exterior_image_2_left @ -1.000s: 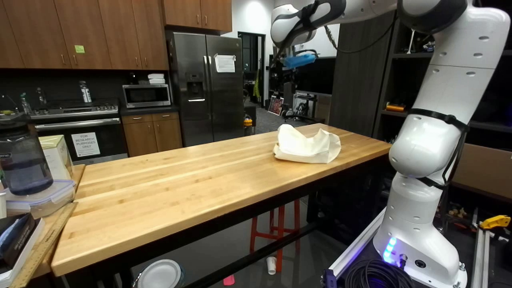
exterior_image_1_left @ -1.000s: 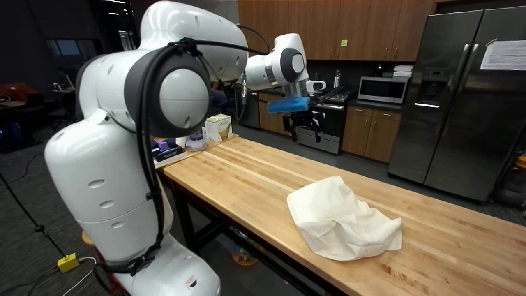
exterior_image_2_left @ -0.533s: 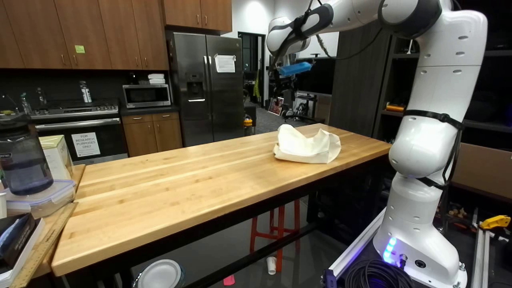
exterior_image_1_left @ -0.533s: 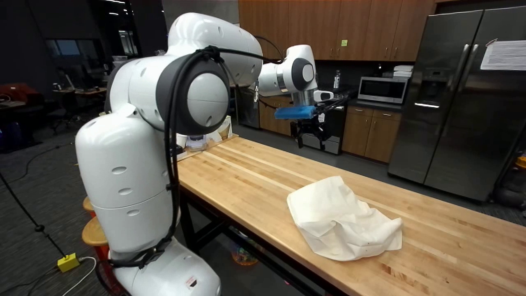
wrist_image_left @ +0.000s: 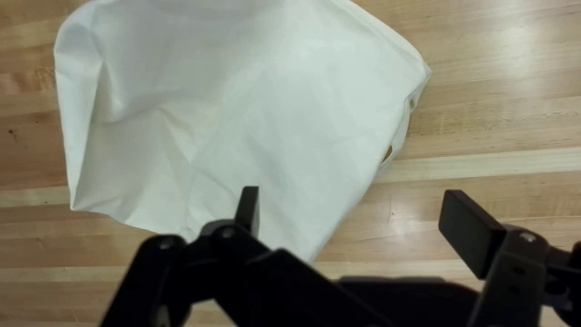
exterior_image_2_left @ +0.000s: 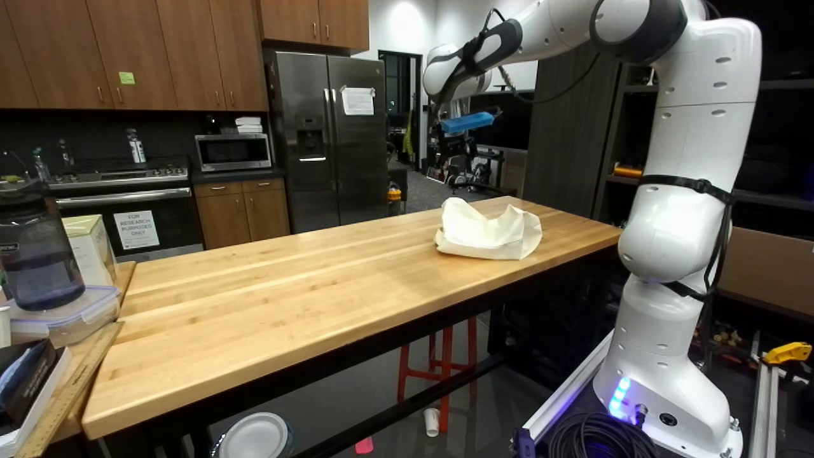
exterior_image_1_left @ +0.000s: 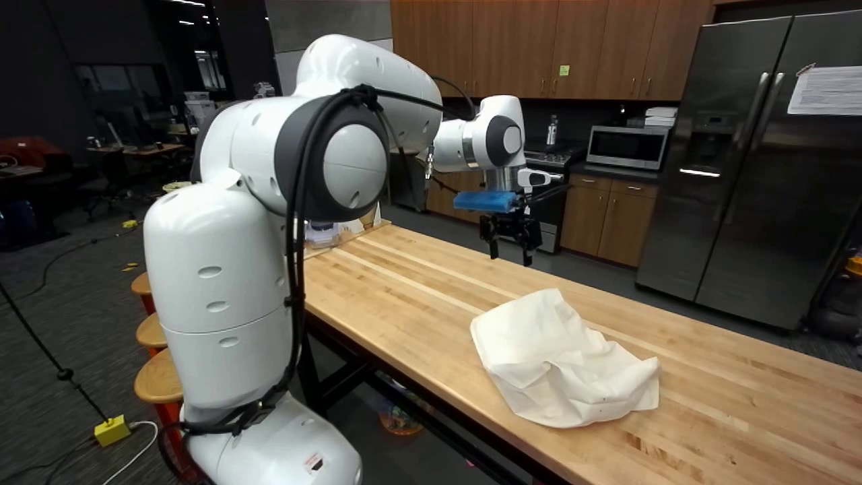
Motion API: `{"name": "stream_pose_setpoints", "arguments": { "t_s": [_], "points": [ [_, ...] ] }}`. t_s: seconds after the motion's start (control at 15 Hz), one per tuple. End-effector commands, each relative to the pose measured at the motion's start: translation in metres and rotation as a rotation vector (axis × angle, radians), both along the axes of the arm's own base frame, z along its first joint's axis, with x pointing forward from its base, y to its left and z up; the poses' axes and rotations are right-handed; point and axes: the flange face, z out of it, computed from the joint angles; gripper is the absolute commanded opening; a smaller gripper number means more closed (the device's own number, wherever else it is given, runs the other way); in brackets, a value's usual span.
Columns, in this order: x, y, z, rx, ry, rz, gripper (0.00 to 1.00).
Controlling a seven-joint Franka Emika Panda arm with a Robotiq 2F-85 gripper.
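A crumpled white cloth (exterior_image_1_left: pixel 562 364) lies on the wooden table (exterior_image_1_left: pixel 404 283), raised into a hump in places. Both exterior views show it, and the cloth (wrist_image_left: pixel 272 104) fills much of the wrist view. My black gripper (exterior_image_1_left: pixel 510 256) hangs in the air above the table, apart from the cloth, fingers pointing down. Seen from the wrist, the gripper (wrist_image_left: pixel 352 218) is wide open with nothing between its pads. One finger (wrist_image_left: pixel 247 211) overlaps a corner of the cloth in that view; the other has bare wood behind it. Whatever may lie beneath the cloth is hidden.
A blue block (exterior_image_1_left: pixel 485 201) is fixed to the wrist above the gripper. At one table end stand a dark pitcher (exterior_image_2_left: pixel 38 254), a lidded plastic container (exterior_image_2_left: pixel 76 312) and a box (exterior_image_2_left: pixel 89 248). Stools (exterior_image_1_left: pixel 158 377) stand behind the arm. A fridge (exterior_image_2_left: pixel 331 140) is beyond the table.
The arm has swung forward and come down, bringing the gripper lower and nearer the cloth. The jaws stay open. The cloth lies as before.
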Motion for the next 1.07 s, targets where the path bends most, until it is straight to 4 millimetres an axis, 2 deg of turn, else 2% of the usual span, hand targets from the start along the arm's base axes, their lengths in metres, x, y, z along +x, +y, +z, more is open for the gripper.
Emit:
{"name": "stream_pose_setpoints", "arguments": {
  "t_s": [0.0,0.47,0.8,1.0],
  "points": [
    [-0.011,-0.007,-0.004,0.011,0.009,-0.064,1.0],
    [-0.016,-0.016,-0.041,0.015,0.07,-0.159,1.0],
    [-0.014,-0.011,-0.064,0.042,0.108,-0.166,1.0],
    [-0.01,-0.005,-0.072,0.065,0.109,-0.149,1.0]
  ]
}}
